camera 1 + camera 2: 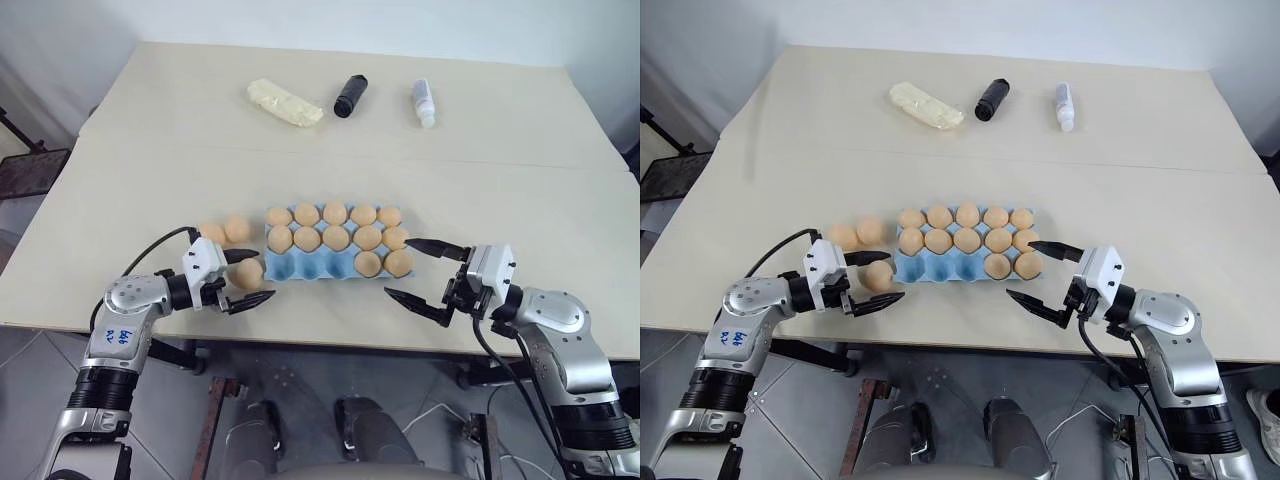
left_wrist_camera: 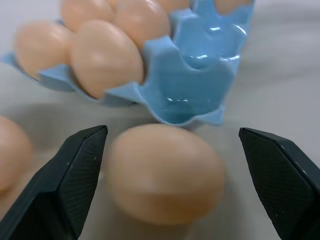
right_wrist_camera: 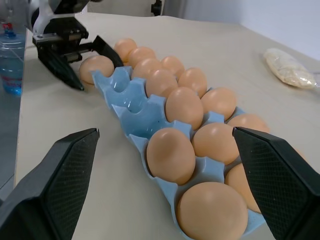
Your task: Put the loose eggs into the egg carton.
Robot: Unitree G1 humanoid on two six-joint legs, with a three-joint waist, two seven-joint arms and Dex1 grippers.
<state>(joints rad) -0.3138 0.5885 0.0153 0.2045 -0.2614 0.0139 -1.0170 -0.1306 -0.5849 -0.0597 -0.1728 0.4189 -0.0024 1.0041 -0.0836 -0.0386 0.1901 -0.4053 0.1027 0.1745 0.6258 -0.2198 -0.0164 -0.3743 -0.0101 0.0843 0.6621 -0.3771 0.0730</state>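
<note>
Beside the egg carton [image 1: 300, 262], the left gripper [image 1: 246, 277] stands with jaws apart around one loose egg [image 1: 248, 272], seemingly to grasp it, while the right gripper [image 1: 420, 270] waits open.

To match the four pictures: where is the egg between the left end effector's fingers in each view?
Left eye: egg at lower left, beside the carton's corner.
Right eye: egg at lower left, same corner.
Left wrist: egg at lower centre.
Right wrist: egg at upper left.
Shared landmark: the carton's empty corner cup.
</note>
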